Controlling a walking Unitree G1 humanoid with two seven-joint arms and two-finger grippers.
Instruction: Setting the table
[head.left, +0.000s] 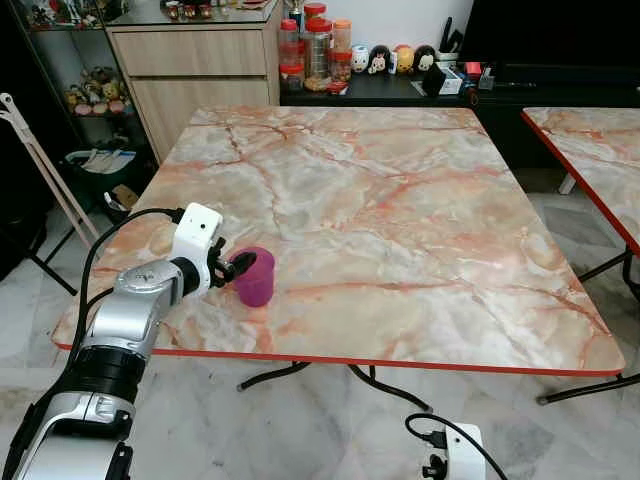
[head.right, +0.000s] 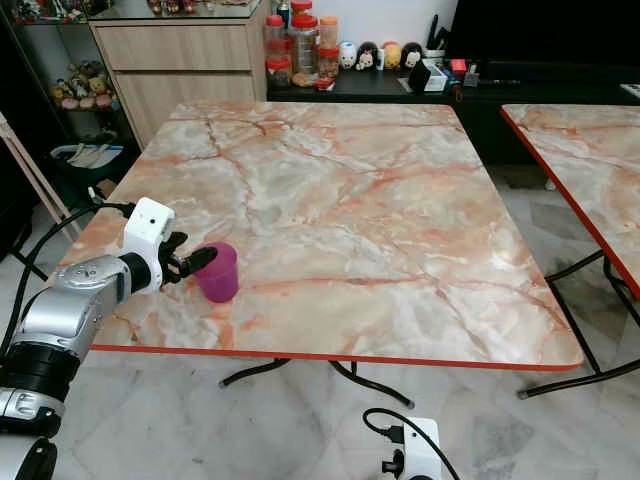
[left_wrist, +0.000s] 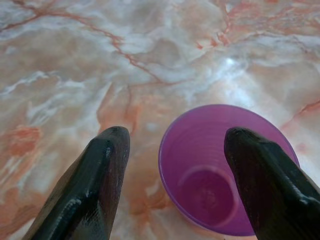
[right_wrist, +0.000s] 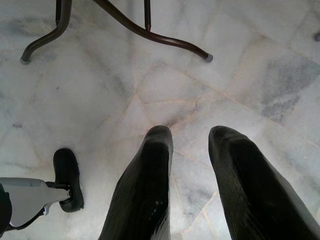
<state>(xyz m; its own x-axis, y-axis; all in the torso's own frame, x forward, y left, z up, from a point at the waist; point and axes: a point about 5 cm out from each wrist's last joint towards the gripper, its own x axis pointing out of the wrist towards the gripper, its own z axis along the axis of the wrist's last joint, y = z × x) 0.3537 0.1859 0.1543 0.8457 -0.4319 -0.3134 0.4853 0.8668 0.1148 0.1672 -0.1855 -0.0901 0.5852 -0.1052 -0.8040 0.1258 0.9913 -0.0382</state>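
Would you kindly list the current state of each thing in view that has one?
Purple cup: upright on the table, empty.
Left gripper: open, at the cup's rim, one finger over its mouth.
Right gripper: open, holding nothing, hanging over the floor.

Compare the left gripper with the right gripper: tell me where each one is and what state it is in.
The left gripper reaches over the marble table, while the right gripper hangs low over the floor. The left gripper's open fingers sit at the purple cup, one finger over its mouth; the right gripper's fingers have nothing between them. Both have two black fingers, spread apart.
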